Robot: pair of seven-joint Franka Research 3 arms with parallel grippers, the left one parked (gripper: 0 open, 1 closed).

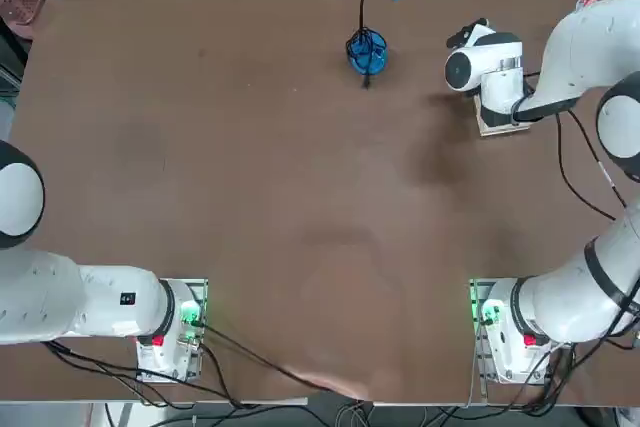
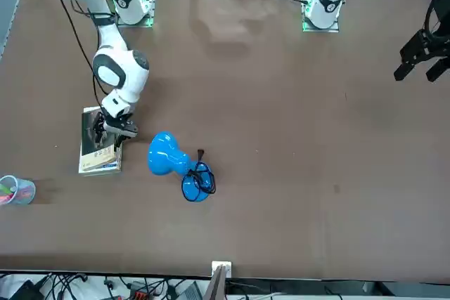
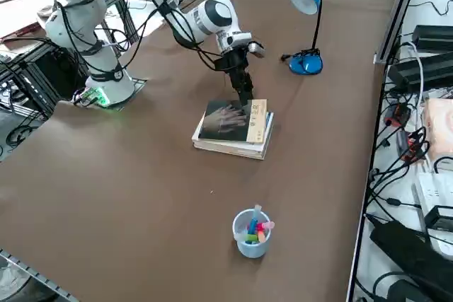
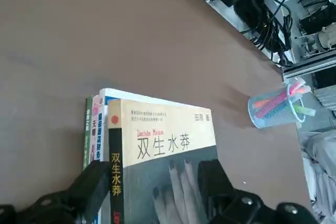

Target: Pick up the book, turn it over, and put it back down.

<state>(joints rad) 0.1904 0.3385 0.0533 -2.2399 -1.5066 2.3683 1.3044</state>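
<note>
While arm hides book [image 3: 233, 124] overhead | right tool [image 4: 152, 182] open, straddling spine, holding nothing

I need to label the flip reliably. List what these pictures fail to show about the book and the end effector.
- Top view: the book is nearly all hidden under the right arm; only an edge shows.
- Every view: its lower cover lies face down, unseen.
- Right wrist view: the right end effector is open over the book, but whether it touches the book cannot be told.
- Front view: the pen cup is cut by the picture's edge.
</note>
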